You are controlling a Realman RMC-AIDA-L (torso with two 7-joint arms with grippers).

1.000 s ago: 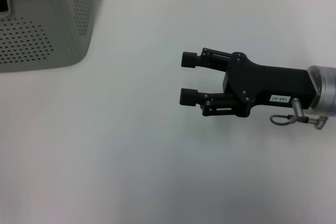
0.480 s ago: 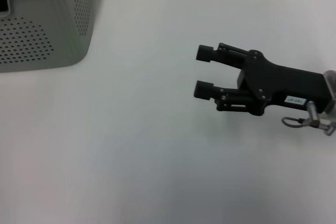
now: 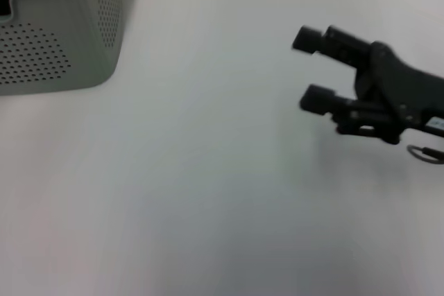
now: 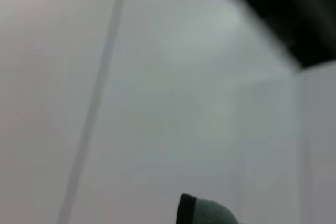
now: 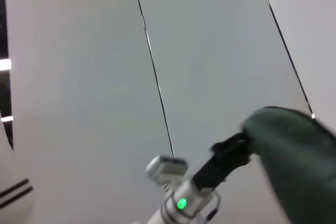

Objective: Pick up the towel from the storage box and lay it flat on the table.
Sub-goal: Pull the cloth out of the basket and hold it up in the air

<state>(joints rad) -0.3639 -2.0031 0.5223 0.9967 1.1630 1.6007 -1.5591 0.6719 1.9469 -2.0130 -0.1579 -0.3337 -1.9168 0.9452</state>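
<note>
The right gripper (image 3: 305, 68) hovers over the white table (image 3: 208, 171) with its jaws wide apart and holding nothing. The storage box (image 3: 55, 39) stands well apart at the far left corner. The left gripper is holding the dark green towel.

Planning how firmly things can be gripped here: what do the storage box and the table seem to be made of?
The storage box looks like moulded plastic, pale grey-green and matte: its walls carry even rows of small round holes and a smooth curved rim. The table seems a hard, smooth white laminate or similar, plain and seamless, with a soft sheen; its core cannot be told. The right gripper hangs open above it.
</note>
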